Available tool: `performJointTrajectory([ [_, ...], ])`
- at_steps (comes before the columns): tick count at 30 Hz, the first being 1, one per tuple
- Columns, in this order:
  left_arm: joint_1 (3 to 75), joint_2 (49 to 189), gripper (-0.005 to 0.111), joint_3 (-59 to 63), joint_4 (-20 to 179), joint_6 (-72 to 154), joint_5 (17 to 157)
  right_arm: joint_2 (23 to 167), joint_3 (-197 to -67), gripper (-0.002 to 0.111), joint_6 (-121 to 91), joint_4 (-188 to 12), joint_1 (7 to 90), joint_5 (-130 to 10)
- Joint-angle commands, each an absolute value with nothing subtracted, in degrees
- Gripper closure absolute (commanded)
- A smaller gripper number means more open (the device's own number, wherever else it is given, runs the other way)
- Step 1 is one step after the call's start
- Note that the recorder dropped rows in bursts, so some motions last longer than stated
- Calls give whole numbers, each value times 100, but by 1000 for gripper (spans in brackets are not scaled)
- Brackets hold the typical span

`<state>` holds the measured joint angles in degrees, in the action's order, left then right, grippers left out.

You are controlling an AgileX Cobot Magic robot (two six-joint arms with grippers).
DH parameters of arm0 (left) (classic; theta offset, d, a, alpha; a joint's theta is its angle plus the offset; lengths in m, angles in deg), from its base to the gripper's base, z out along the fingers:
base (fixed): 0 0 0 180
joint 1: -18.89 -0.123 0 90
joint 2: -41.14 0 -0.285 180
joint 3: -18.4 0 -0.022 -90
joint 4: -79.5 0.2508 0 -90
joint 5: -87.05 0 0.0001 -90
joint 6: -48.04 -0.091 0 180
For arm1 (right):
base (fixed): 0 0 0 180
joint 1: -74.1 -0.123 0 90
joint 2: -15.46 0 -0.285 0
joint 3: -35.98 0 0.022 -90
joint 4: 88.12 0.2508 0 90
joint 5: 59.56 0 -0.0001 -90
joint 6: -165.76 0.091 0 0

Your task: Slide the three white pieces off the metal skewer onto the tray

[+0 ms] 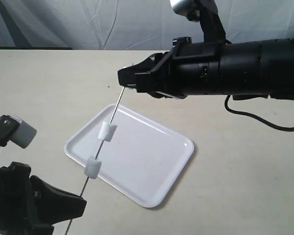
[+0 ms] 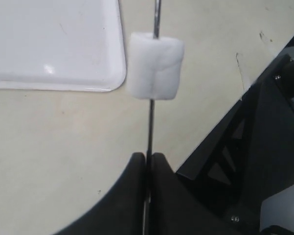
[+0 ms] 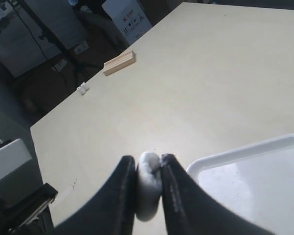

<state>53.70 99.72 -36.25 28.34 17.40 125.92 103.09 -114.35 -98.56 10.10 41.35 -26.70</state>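
The thin metal skewer [image 1: 115,107] slants up over the white tray [image 1: 156,166]. Its lower end is pinched in my left gripper [image 1: 80,203], which is shut on it [image 2: 148,159]. Two white pieces sit threaded on the rod: one [image 1: 106,131] above the tray, one [image 1: 92,168] at the tray's near edge. The lower piece [image 2: 154,65] shows just beyond the left fingertips. My right gripper [image 1: 123,81] meets the skewer's upper end. It is shut on the third white piece [image 3: 147,183], squeezed between its fingers [image 3: 147,159]. The rod itself is hidden there.
A black cable [image 1: 254,115] hangs in the air under the right arm. A wooden block [image 3: 119,62] lies near the table's far edge. The tray's corner [image 3: 254,176] lies beside the right fingers, and its corner [image 2: 54,44] is near the left gripper.
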Motion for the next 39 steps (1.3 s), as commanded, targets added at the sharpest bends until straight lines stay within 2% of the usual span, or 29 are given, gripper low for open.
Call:
performJointTrajectory([
  [1,5379,9953,107,-3894,2774,1972,12897,10010,-11520,92,-9974,1183,4207,-3756],
  [18,5379,9965,107,-3903,2783,2178,12284,9888,-11095,92,-9925,1183,4207,-3907],
  [27,5379,10102,107,-3649,3981,3172,12220,10924,-10580,92,-9672,1183,4207,-3216],
  [37,5379,10997,107,-3649,3998,2998,12228,12200,-10580,92,-9648,1183,4207,-2743],
  [39,5379,11054,107,-3649,3928,2974,12150,12415,-10580,88,-9648,1183,4207,-2634],
])
